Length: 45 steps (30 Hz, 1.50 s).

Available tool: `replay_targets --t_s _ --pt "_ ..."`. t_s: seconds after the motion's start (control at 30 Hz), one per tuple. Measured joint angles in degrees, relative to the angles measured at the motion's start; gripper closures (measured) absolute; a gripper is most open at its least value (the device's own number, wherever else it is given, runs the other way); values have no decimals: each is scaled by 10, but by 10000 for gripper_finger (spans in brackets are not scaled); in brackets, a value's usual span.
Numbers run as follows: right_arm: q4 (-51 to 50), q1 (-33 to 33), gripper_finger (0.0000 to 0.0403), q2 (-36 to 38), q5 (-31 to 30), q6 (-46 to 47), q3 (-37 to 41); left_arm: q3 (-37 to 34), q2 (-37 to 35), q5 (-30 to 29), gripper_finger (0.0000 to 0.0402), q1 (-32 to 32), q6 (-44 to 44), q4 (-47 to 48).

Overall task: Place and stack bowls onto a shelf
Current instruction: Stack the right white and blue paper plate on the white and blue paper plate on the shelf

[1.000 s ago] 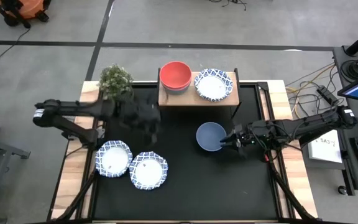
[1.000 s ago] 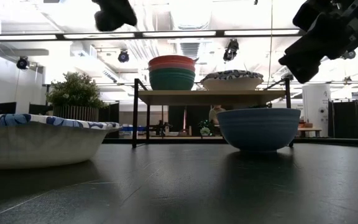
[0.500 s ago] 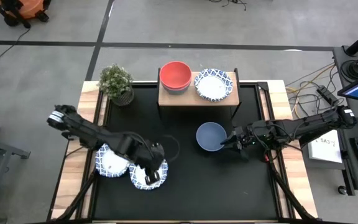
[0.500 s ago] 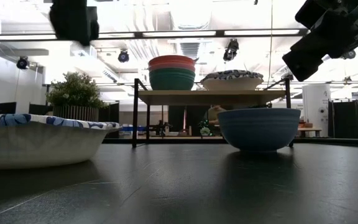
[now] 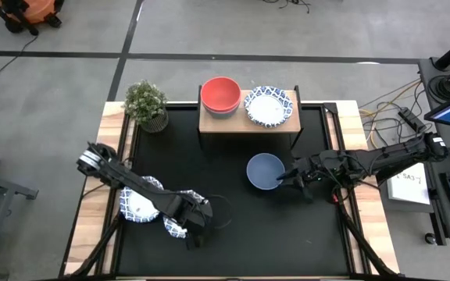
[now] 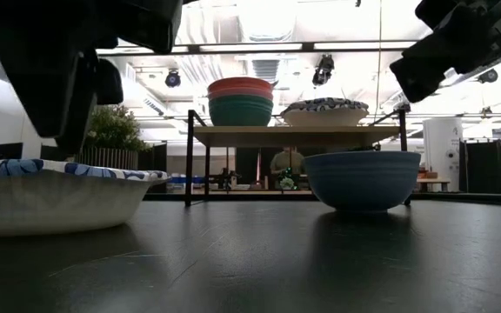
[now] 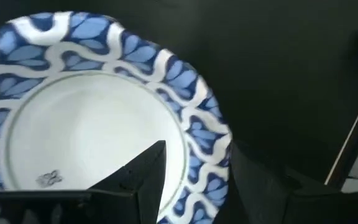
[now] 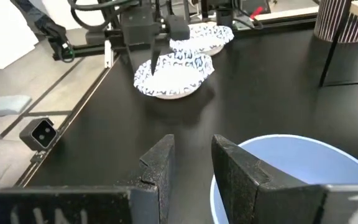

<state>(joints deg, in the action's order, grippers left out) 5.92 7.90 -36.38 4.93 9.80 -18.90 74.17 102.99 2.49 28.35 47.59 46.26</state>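
I take the shelf (image 5: 247, 117) as my landmark. On its wood top sit the red-topped stack of bowls (image 5: 220, 95) and, beside it, one patterned bowl (image 5: 269, 106). The blue bowl (image 5: 265, 171) stands on the black mat just in front of the shelf, below its right half. Two more patterned bowls lie well forward and to the left of the shelf: the nearer patterned bowl (image 5: 180, 215), and the far-left patterned bowl (image 5: 140, 200) touching or nearly touching it.

My left gripper (image 5: 197, 229) is down at the nearer patterned bowl. In the left wrist view its jaws are spread, one finger (image 7: 143, 177) inside the bowl's white well and the other outside the rim, nothing clamped yet. I judge the step in hand to be pinching this rim.

To do it well, I would seat the inner finger deep enough that the wall lies fully between the pads, then close squarely and lift straight up so the bowl does not drag its neighbour.

My right gripper (image 8: 191, 163) waits at the blue bowl's rim on the side away from the shelf's centre, jaws parted, one finger over the bowl's edge, holding nothing.
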Motion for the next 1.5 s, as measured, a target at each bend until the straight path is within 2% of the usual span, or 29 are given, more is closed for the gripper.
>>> replay_targets --t_s 0.23,0.4,0.53,0.67,0.8,0.97,1.13,1.33,1.4,1.5 --pt "0 0 305 0 0 -4 0 1 31 0 238 18 25 -18" --pt "4 0 305 0 0 -4 0 0 47 0 256 22 30 -27" --pt "6 0 305 0 0 -4 0 0 49 0 303 23 24 -27" --pt "7 0 305 0 0 -4 0 1 48 2 380 25 13 -27" --pt "7 0 305 7 3 -5 0 21 48 15 392 27 -16 -3" --pt "6 0 305 34 45 -9 0 107 48 8 399 27 -136 90" --pt "4 0 305 76 50 -22 0 219 48 -95 401 6 -284 171" --pt "4 0 305 108 75 -32 0 318 48 -257 401 -49 -491 169" --pt "3 0 305 114 76 -32 0 337 48 -287 401 -76 -560 150" --pt "3 0 305 115 76 -35 0 358 48 -297 401 -120 -645 120"
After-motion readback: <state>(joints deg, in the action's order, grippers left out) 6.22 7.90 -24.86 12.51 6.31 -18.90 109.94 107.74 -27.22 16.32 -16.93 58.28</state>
